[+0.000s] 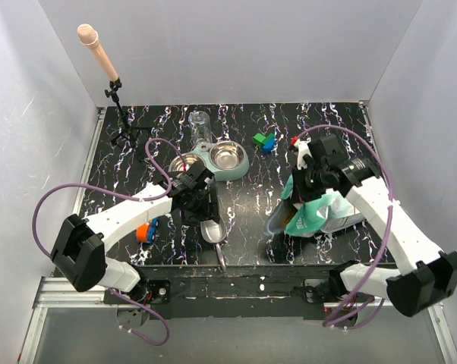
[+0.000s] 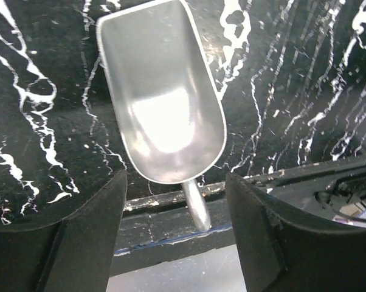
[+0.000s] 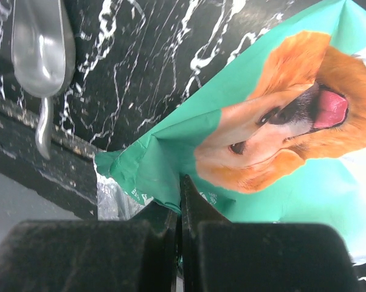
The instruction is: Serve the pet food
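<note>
step: grip scoop | left gripper (image 2: pixel 174 204) spread; scoop (image 2: pixel 162 91) handle between its fingers, bowl just ahead on surface (image 2: pixel 304 73) | right gripper (image 3: pixel 179 204) pinching bag (image 3: pixel 280 140) edge | pet food unseen, probably inside bag | advice: descend squarely, clamp handle close to bowl

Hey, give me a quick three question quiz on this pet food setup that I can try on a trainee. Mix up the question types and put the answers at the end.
1. True or false: the metal scoop is full.
2. What is the right gripper clamped on? A) the teal bag with the dog print B) the scoop's handle C) a steel bowl
3. Fill in the gap: the left gripper hangs over the scoop with its jaws ____.
Key: 1 false, the scoop is empty; 2 A; 3 open.
</note>
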### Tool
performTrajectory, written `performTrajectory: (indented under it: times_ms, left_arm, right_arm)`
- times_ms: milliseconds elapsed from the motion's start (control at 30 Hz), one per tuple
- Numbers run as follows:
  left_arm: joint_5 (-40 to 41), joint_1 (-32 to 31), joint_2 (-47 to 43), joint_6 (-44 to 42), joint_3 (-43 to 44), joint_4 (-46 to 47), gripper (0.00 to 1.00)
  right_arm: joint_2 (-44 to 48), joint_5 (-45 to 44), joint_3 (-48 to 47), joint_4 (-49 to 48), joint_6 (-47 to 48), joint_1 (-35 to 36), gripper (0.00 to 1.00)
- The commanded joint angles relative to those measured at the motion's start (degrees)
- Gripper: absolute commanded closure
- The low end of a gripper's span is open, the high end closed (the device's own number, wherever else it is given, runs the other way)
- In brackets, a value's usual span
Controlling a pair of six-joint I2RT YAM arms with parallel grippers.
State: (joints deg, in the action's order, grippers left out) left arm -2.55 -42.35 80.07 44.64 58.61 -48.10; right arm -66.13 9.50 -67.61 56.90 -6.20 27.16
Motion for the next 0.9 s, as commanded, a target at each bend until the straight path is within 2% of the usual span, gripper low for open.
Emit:
performTrajectory:
  times_ms: [0, 100, 200, 367, 400, 433, 467, 567, 733, 867]
  left_arm:
    - [4.5, 2.3, 0.4, 0.2, 0.3, -3.0, 0.34]
    - [4.6, 4.2, 2.1, -1.2, -0.5, -3.8, 0.37]
    - [0.5, 6.0, 4.1, -2.5, -2.7, -1.7, 0.41]
    - [-2.1, 6.8, 11.8, -7.1, -1.2, 2.1, 0.53]
    - [-2.1, 6.8, 14.3, -8.9, -0.3, 2.0, 0.58]
    - [-2.5, 6.8, 16.3, -11.0, 1.0, 2.0, 0.7]
    - [-2.5, 6.6, 18.5, -12.5, 2.1, 2.0, 0.78]
    - [-0.4, 6.2, 22.8, -16.0, 5.2, 1.6, 0.93]
    - [4.9, 5.3, 27.8, -21.5, 15.7, 1.1, 0.96]
    - [2.6, 5.3, 32.2, -23.4, 20.7, 1.1, 0.97]
  right_arm:
    - [-4.7, -5.7, -7.3, -1.8, -2.9, -3.9, 0.99]
    - [-8.5, -5.6, -12.2, -1.6, -3.3, -4.6, 0.99]
    - [-10.9, -5.0, -16.1, -1.0, -3.4, -4.6, 0.99]
    - [-10.7, -4.0, -17.5, -2.5, -3.4, -4.6, 0.99]
    - [-10.5, -4.0, -17.5, -2.5, -3.4, -4.6, 0.99]
    - [-10.3, -4.1, -17.5, -2.5, -3.4, -4.6, 0.99]
    - [-9.9, -4.3, -17.6, -2.5, -3.5, -4.6, 0.99]
    - [-8.1, -5.4, -16.9, -2.7, -3.5, -4.6, 0.99]
    - [-5.9, -5.5, -16.2, -2.9, -4.1, -4.6, 0.99]
    - [-4.7, -4.9, -14.9, -3.1, -4.8, -4.6, 0.99]
